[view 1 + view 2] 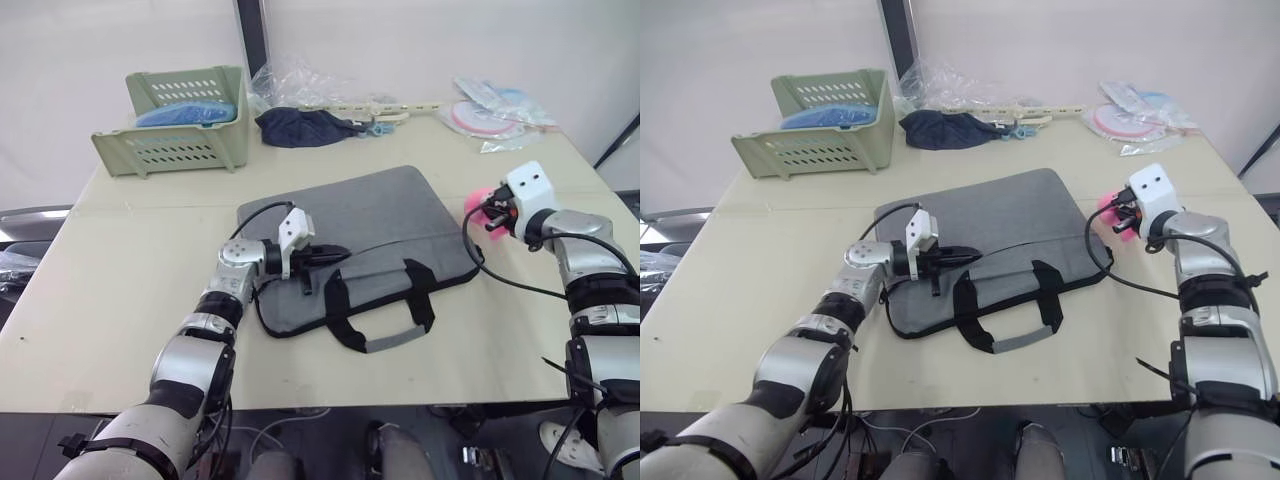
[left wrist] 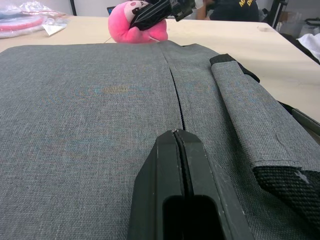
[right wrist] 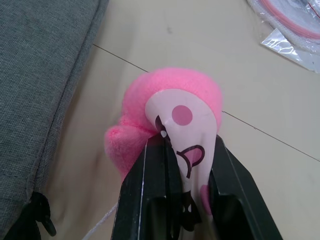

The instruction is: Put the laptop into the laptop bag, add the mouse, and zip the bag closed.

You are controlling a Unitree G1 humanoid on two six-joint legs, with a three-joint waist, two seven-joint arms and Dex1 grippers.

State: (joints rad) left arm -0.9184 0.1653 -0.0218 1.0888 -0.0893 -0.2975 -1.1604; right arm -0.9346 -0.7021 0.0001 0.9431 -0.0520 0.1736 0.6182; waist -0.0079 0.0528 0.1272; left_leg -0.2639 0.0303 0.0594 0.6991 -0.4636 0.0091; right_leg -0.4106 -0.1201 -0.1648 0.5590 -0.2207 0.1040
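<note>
Flat grey fabric laptop bag (image 1: 365, 245) at table centre; silver laptop and white mouse unseen, perhaps inside. Left gripper (image 1: 335, 254) pressed shut, empty, on the bag. Right gripper (image 3: 182, 150) clamped on fluffy pink plush toy (image 3: 172, 107) beside the bag. Risk: packing the toy instead of the mouse.

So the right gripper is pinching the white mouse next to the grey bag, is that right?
Not the mouse. The right gripper is shut on a pink plush toy, as the right wrist view shows. It does sit beside the grey bag.
</note>
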